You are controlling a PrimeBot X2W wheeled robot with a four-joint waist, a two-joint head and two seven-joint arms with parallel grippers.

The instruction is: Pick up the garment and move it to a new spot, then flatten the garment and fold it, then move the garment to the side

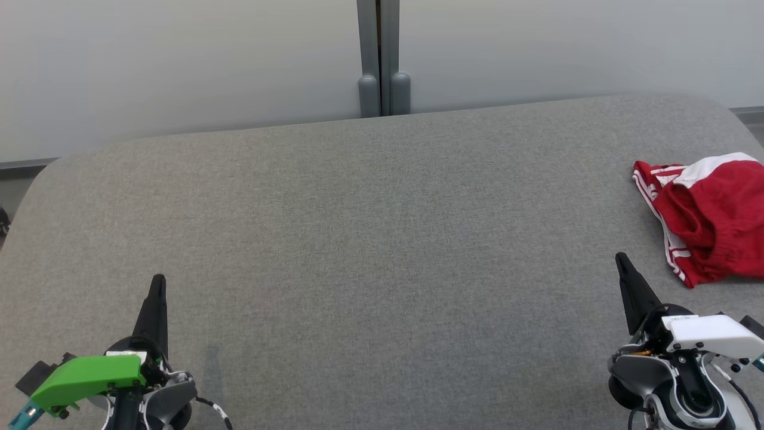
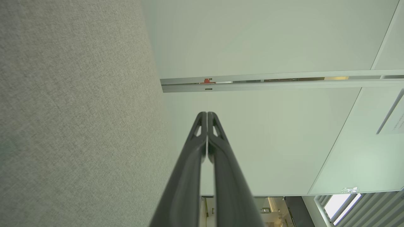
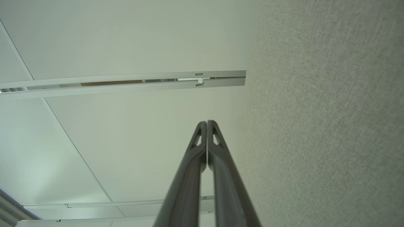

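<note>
Left gripper (image 1: pixel 158 285) sits low at the near left of the grey desk (image 1: pixel 370 227), fingers pressed together, holding nothing. Right gripper (image 1: pixel 622 263) is at near right, fingers closed too, nothing held. The red-and-white garment (image 1: pixel 713 218) lies bunched at the desk's right edge, near the right gripper but apart from it. This fits a garment awaiting pickup or one already set aside. The cloth looks limp, so any grip wants a raised fold.

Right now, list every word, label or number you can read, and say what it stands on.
No text here can be read.
Sign on the wall: lines of print, too small and skewed to read.
Mark lower on the wall: too blurred to read.
Garment: white stripes, no lettering visible.
</note>
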